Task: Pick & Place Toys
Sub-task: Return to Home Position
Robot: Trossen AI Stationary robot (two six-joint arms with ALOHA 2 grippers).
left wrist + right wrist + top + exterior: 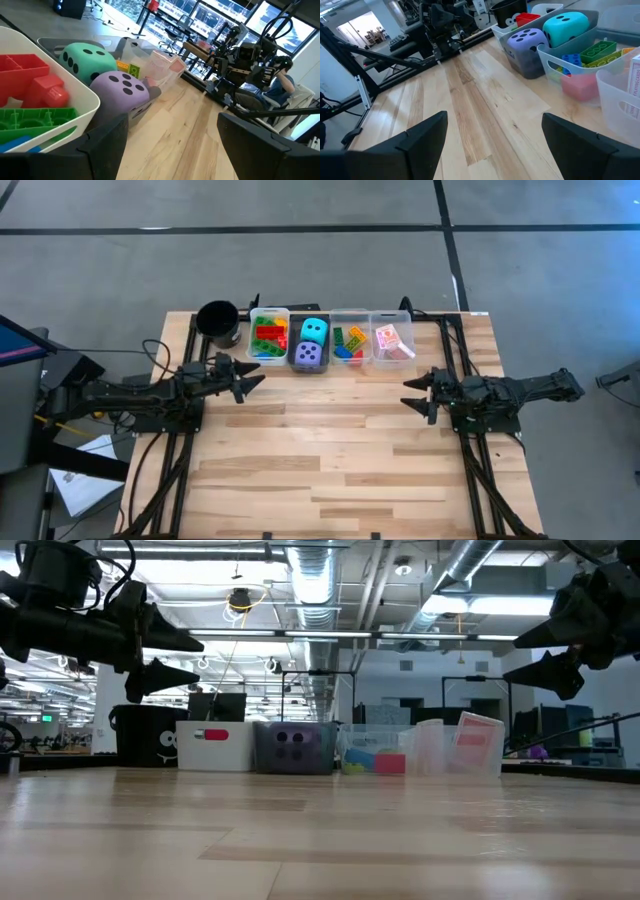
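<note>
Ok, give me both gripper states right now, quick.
Left gripper: open, holding nothing, over the left of the table.
Right gripper: open, holding nothing, over the table's right.

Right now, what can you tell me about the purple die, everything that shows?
The purple die is a soft-looking lavender cube with rounded corners and dark round pips. It sits in the dark grey bin, on the side nearer the table's middle, pressed against the cyan die behind it. Its top rises above the bin's rim. Nothing grips it.
</note>
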